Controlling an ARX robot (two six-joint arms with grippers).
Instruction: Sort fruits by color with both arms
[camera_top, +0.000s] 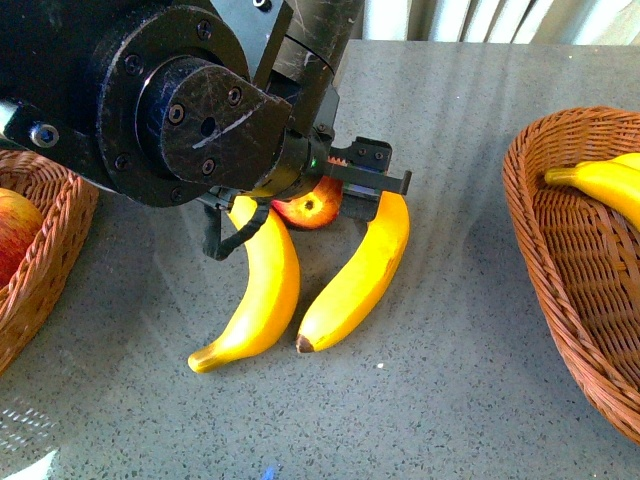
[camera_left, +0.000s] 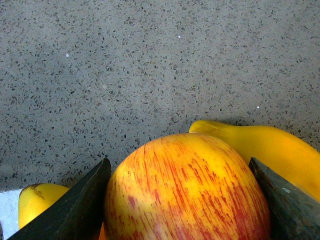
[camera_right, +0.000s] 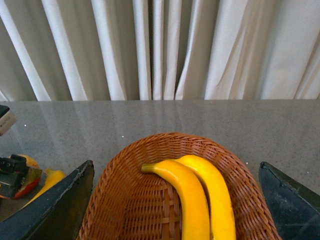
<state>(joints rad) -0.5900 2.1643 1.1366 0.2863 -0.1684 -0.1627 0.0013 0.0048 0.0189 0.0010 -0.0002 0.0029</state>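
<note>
Grey speckled stone surface (camera_top: 450, 400) fills the near part of my front feed; nearest on it lie two smooth curved yellow bananas, the left-hand banana (camera_top: 262, 290) and the right-hand banana (camera_top: 355, 280), brownish tips toward me. Between their far ends sits a round red apple with a yellow patch (camera_top: 312, 208). The bulky black left arm (camera_top: 190, 100) reaches over it, and the left tool (camera_left: 181, 205) grips that apple; in the wrist feed I see one dark finger (camera_left: 75, 210) against each flank, with a banana just outside each finger. Whether the apple is off the surface I cannot tell.

At the left edge a brown woven wicker basket (camera_top: 60, 240) holds a second red apple (camera_top: 12, 235), only partly in frame. On the right a larger brown wicker basket (camera_top: 560, 240) holds two more yellow bananas (camera_right: 192, 210) lying side by side and touching. The right tool (camera_right: 172, 205) hangs above that basket, jaws spread wide, nothing between them. Farthest off, white pleated curtains (camera_right: 150, 50) run along the far edge of the surface.
</note>
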